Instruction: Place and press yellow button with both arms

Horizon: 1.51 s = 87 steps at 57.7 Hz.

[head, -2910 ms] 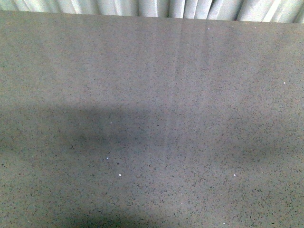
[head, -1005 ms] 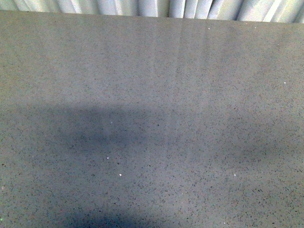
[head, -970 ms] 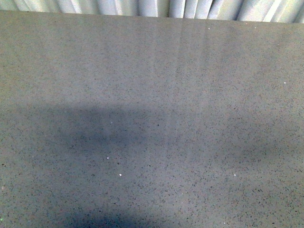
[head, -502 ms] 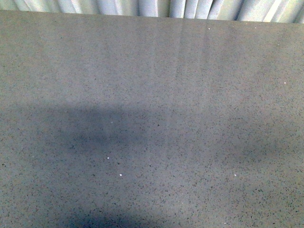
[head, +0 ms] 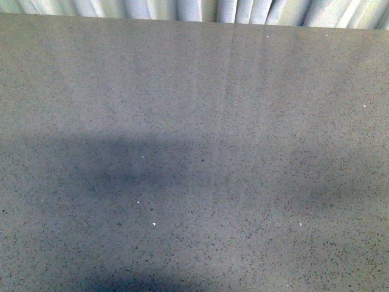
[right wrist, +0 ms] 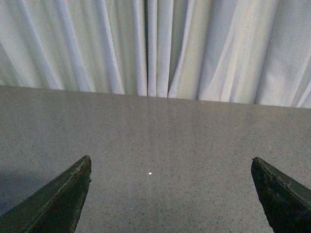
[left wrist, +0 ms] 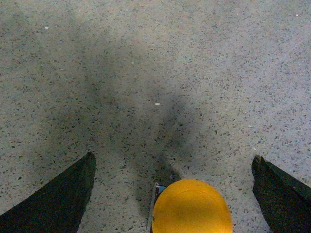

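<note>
My left hand [left wrist: 172,156] is released, its fingers spread wide. The button [left wrist: 192,206] sits on the speckled desk [head: 194,121] between them, yellow cap up, touching neither finger. My right hand [right wrist: 170,158] is also released and holds nothing, facing the curtain [right wrist: 155,43]. I cannot tell where it is relative to the button.

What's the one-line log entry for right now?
left gripper: open, yellow button between its jaws | right gripper: open, empty | front view: tabletop only
</note>
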{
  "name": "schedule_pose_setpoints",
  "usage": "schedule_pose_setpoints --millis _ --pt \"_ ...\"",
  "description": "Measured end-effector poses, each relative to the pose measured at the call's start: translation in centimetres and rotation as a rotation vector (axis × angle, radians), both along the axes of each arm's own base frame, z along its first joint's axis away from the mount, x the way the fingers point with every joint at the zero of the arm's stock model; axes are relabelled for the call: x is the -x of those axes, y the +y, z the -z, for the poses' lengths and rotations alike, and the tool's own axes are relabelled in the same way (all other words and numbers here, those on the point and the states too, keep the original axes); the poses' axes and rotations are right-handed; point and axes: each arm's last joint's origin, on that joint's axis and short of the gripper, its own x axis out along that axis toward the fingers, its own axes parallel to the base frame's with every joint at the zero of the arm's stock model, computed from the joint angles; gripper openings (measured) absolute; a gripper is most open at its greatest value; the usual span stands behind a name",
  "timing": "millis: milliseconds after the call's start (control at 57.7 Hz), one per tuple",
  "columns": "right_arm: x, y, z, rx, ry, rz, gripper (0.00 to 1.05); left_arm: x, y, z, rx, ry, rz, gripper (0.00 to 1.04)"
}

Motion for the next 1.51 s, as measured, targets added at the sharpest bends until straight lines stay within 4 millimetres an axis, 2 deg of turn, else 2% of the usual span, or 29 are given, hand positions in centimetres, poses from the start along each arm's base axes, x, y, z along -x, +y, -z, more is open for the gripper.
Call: schedule_pose_setpoints --millis 572,849,935,1091,1230,1334,1369,1420,1507 --pt "0.0 0.0 0.0 0.0 0.0 0.0 0.96 0.1 -0.9 1.2 -0.048 0.034 0.031 0.95" --pt "0.0 0.0 0.0 0.0 0.0 0.0 0.96 0.1 -1.4 1.4 -0.062 0.036 0.051 0.59" --pt "0.0 0.0 0.0 0.0 0.0 0.0 0.96 0.2 -1.5 1.5 -0.068 0.039 0.057 0.39" --pt "0.0 0.0 0.0 0.0 0.0 0.0 0.96 0.2 -1.5 1.3 -0.076 0.036 0.064 0.35" --pt "0.0 0.0 0.0 0.0 0.0 0.0 0.96 0.2 -1.8 -0.2 -0.094 -0.005 0.08 0.35" --pt "0.0 0.0 0.0 0.0 0.0 0.0 0.96 -0.1 -2.5 -2.7 -0.134 -0.069 0.107 0.35" --pt "0.0 0.0 0.0 0.0 0.0 0.0 0.96 -0.5 -3.4 -4.2 -0.15 -0.112 0.133 0.35" --pt "0.0 0.0 0.0 0.0 0.0 0.0 0.96 -0.8 -4.4 -5.5 -0.159 -0.145 0.159 0.35" --pt "0.0 0.0 0.0 0.0 0.0 0.0 0.96 -1.7 -8.5 -8.6 -0.163 -0.238 0.268 0.35"
